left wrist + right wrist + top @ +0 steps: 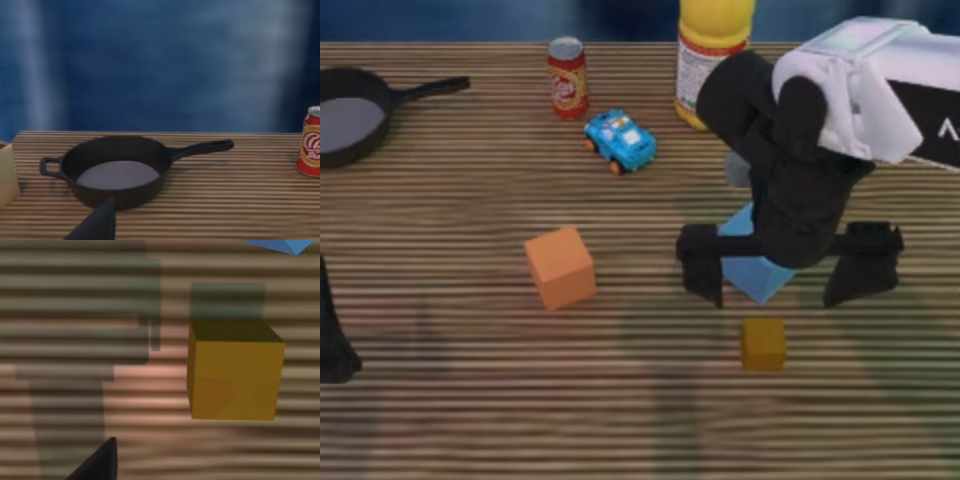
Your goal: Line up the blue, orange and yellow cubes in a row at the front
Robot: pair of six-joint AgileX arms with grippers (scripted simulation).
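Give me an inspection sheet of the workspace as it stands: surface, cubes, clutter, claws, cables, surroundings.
Surface: striped wooden table.
Job's things: orange cube left of centre; blue cube partly under the right arm; yellow cube nearer the front, just below the blue one. All apart, no row yet.
Clutter: frying pan back left; soda can, toy car and yellow bottle along the back.
Claws: right claw open, its fingers up above the table; left claw at the left edge, a fingertip in view.
Cables: nothing seen.
Surroundings: blurred blue backdrop behind the table.
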